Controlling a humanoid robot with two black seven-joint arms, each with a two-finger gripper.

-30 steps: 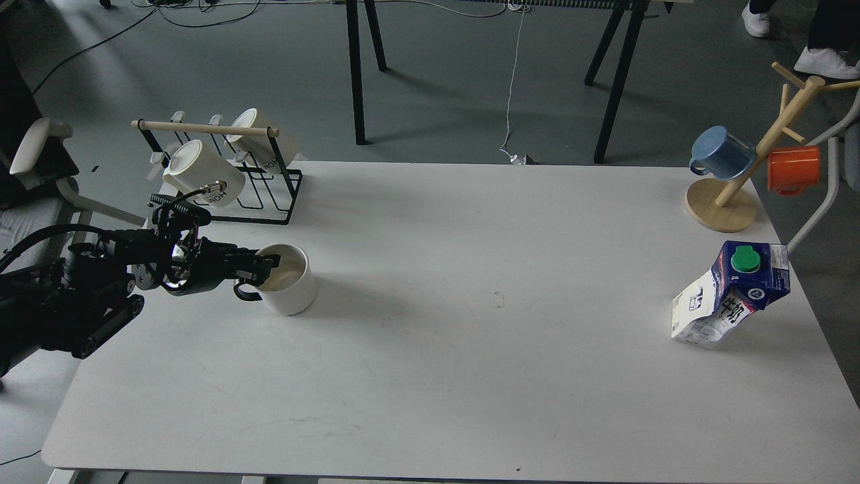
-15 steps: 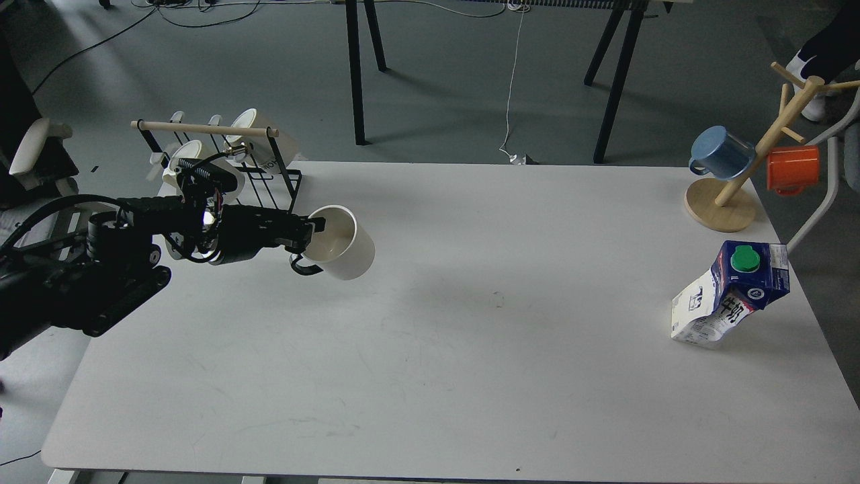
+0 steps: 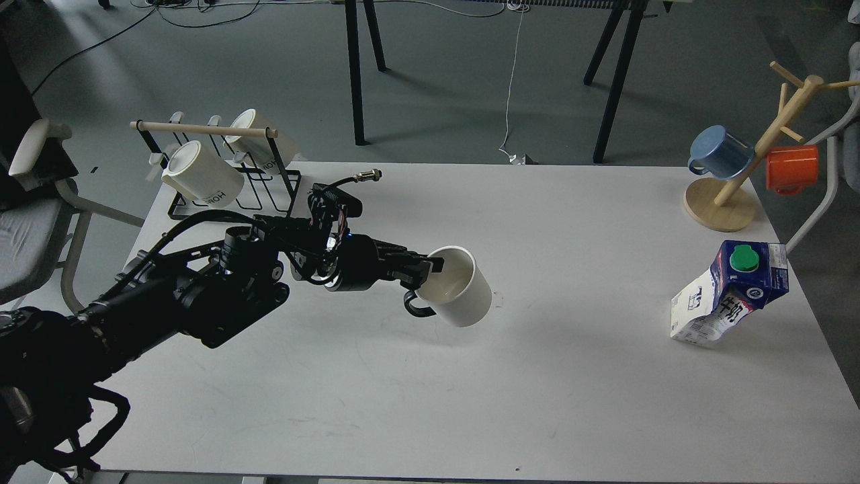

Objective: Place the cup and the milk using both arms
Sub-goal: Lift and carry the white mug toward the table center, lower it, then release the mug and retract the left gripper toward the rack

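Left arm (image 3: 201, 296) stretched from lower left toward table (image 3: 430, 403) middle, wrist near level. Left gripper (image 3: 424, 269) pinched on rim of cup (image 3: 457, 286) by its handle, cup tilted, above the tabletop. Milk (image 3: 729, 292) standing near right edge, well apart. Bare surface between cup and carton, and along the near edge.

One white cup (image 3: 460, 288); one milk carton (image 3: 729, 292); two cream mugs (image 3: 201, 176) on one wire rack (image 3: 272, 195); one blue mug (image 3: 719, 151) and one orange mug (image 3: 793, 168) on one wooden mug tree (image 3: 722, 202); one arm (image 3: 201, 296) in view; one table (image 3: 470, 403)
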